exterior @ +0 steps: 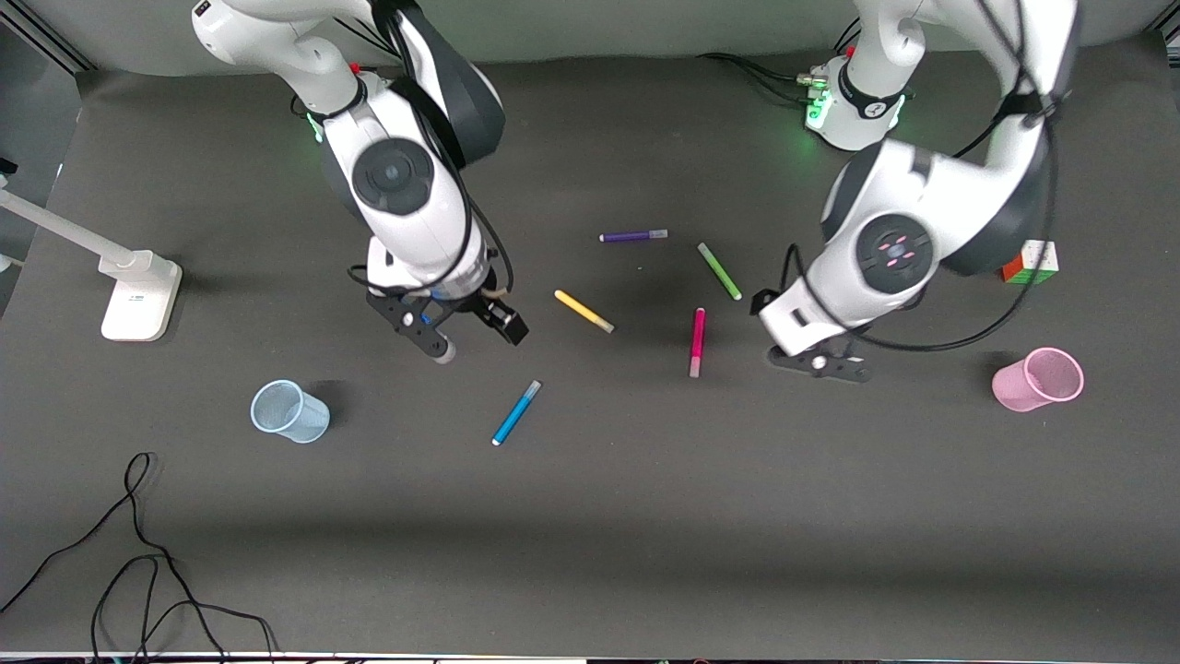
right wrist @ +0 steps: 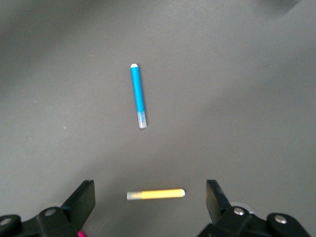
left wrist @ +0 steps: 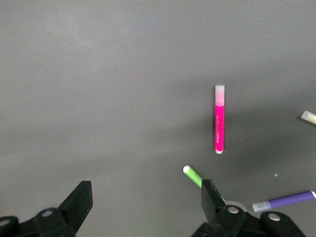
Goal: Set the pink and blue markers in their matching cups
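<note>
Over the mat near the yellow marker (exterior: 584,311), toward the right arm's end of the table, the right gripper (exterior: 470,334) hangs with its fingers spread wide and nothing between them (its wrist view shows both fingers with the yellow marker on the mat below them). Left gripper (exterior: 820,361) is over the mat on the left-arm side of the same marker, jaws likewise wide apart and empty.

Places, all taken from the yellow marker:
- Blue marker (exterior: 516,412): lying flat, nearer the front camera, slightly toward the right arm's end; pale cap end points up toward the yellow marker.
- Pink marker (exterior: 697,341): flat, toward the left arm's end and a little nearer the camera, paler cap at the camera end. Apart from all other pens.
- Green marker (exterior: 719,271): toward the left arm's end, a little farther from the camera.
- Purple marker (exterior: 633,236): farther from the camera.
- Blue cup (exterior: 289,412): well apart toward the right arm's end, nearer the camera; nothing visible inside it.
- Pink cup (exterior: 1038,379): well apart toward the left arm's end, likewise holding no pen.

Both task markers are on the mat, neither touched by a gripper.
</note>
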Robot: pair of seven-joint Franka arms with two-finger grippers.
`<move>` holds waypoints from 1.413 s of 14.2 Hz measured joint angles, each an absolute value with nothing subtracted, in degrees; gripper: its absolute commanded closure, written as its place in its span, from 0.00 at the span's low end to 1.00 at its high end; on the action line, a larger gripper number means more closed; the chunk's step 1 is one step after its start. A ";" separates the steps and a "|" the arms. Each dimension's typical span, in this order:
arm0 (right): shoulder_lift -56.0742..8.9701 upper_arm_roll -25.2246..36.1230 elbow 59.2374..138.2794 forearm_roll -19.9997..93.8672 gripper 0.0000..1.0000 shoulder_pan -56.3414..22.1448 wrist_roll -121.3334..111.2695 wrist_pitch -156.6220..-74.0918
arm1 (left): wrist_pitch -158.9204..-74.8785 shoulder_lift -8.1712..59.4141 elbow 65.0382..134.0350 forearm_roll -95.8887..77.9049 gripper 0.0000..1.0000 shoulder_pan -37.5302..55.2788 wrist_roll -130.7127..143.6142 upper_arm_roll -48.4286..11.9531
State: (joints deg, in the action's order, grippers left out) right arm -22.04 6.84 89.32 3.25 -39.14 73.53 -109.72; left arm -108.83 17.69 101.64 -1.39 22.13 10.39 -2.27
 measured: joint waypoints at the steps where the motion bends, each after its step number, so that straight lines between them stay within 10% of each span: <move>1: -23.23 6.95 89.33 3.25 0.00 -39.14 73.87 -110.66 | -110.08 19.11 101.64 -1.39 0.01 23.09 10.53 -2.29; 20: -42.89 6.99 96.87 3.25 0.00 -39.45 76.04 -143.92 | -140.17 32.64 110.56 -5.32 0.04 30.76 18.45 -3.53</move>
